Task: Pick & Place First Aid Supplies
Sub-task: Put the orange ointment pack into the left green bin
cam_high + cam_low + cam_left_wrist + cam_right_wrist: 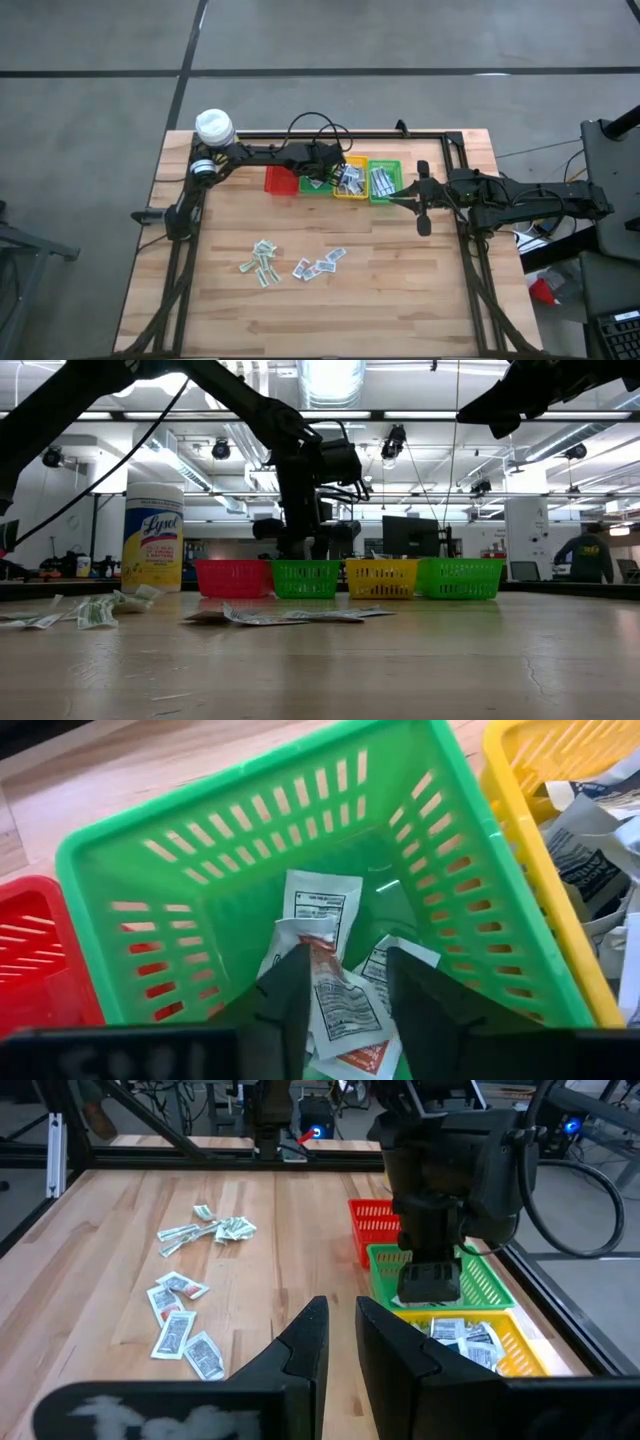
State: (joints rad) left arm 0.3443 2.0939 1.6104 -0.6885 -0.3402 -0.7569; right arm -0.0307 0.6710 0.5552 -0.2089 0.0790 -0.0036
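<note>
Nearest the table's front edge, two loose clusters of first aid packets are seen on the bare wooden table [420,300]: green-printed packets [262,262] to the left and grey-blue and red-printed packets [320,265] just beside them to the right; both clusters lie well apart from the baskets. Farther back, four small plastic baskets are lined up in a row, touching or nearly so: a red basket [280,180], a green basket [250,870], a yellow basket [351,180] filled with packets, and a second green basket [385,180] also holding packets. The left gripper [345,995] is held directly over the first green basket, pointing down into it; its fingers [285,1005] are spread a little, with a white packet with red print [340,1005] seen in the gap between them; whether that packet is touched or already lying free on the other packets in the basket cannot be told. The right gripper [340,1335] is held above the table just right of the second green basket; its fingers are set narrowly apart with nothing between them. At the far left corner a Lysol wipes canister [153,535] is stood upright.
</note>
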